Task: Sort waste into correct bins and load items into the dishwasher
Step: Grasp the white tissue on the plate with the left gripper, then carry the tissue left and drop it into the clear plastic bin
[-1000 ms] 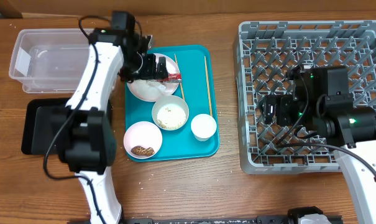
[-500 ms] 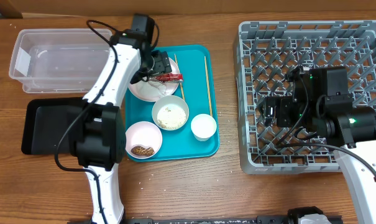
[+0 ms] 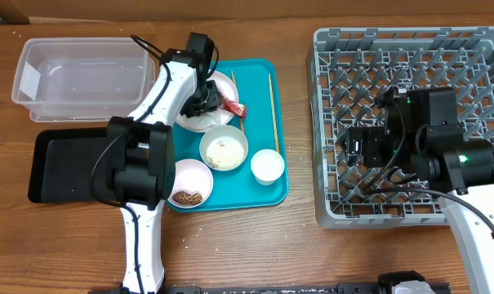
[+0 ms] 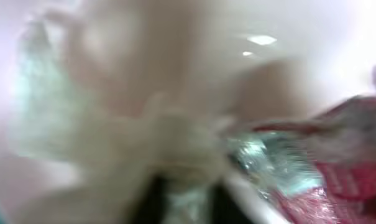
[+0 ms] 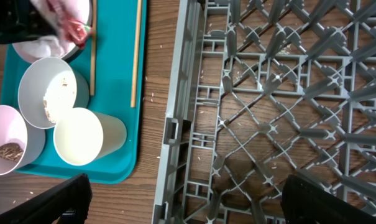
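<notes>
My left gripper (image 3: 206,101) is down on the pale pink plate (image 3: 224,83) on the teal tray. Its wrist view is badly blurred. There the two dark fingers stand close together at the gripper (image 4: 184,200), with the crumpled white tissue (image 4: 144,137) between them. The red snack wrapper (image 3: 233,106) lies just right of the fingers, outside the gripper. My right gripper (image 3: 354,147) hangs wide open over the grey dish rack (image 3: 320,122) with nothing in it. On the tray stand a bowl with rice (image 3: 224,149), a bowl with brown scraps (image 3: 188,184) and a white cup (image 3: 267,166), next to a chopstick (image 3: 274,102).
The clear tub (image 3: 79,77) sits at the back left with the black tray (image 3: 59,167) in front of it. The teal tray (image 3: 263,69) lies between these bins and the rack. My left arm arches over the tray's left edge.
My left gripper has come down onto the plate and its fingers have come together. The red wrapper shifted slightly right. The right arm has not moved.
</notes>
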You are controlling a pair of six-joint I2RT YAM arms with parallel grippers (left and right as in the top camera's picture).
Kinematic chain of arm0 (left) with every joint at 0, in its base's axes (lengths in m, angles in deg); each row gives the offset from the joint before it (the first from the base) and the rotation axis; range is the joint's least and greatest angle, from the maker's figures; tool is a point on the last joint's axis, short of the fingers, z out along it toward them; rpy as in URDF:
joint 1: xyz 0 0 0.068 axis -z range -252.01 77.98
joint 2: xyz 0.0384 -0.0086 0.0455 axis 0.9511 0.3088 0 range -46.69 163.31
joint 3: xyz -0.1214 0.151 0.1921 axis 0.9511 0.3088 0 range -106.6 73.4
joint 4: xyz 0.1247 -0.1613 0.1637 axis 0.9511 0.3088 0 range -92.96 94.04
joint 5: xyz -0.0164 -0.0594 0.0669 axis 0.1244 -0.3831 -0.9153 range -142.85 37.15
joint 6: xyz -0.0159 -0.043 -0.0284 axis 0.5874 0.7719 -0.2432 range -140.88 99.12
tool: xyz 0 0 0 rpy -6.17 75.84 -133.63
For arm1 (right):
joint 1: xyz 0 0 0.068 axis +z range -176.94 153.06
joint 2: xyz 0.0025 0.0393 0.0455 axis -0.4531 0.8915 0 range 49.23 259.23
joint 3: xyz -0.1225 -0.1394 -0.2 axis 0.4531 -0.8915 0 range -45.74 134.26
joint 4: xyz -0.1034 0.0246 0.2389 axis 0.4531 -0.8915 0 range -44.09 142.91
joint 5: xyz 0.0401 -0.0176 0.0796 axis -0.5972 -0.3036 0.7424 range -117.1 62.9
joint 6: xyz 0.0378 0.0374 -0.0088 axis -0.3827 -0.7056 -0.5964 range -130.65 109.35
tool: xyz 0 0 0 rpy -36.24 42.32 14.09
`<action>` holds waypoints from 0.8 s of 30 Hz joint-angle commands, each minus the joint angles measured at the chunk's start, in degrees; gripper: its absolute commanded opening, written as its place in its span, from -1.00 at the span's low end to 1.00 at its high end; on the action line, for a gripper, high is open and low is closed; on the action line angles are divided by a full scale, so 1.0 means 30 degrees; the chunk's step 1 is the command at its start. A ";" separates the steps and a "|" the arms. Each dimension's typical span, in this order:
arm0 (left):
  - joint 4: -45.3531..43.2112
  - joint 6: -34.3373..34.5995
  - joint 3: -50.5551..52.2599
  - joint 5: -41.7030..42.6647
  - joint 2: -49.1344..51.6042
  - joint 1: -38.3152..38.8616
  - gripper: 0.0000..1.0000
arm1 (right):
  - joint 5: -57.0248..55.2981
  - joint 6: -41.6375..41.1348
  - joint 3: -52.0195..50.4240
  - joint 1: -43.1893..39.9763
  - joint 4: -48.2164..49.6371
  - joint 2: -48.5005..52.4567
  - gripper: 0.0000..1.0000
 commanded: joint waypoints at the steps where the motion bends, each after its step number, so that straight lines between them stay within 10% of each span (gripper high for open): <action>1: -0.0058 -0.0007 -0.0029 0.0284 0.0918 0.0036 -0.92 | 0.0168 0.0000 0.0372 -0.0073 0.0015 -0.0066 1.00; 24: 1.0477 -0.4248 -1.3792 0.0393 0.0299 -0.0007 -0.92 | 0.0168 0.0000 0.0372 -0.0073 0.0029 -0.0066 1.00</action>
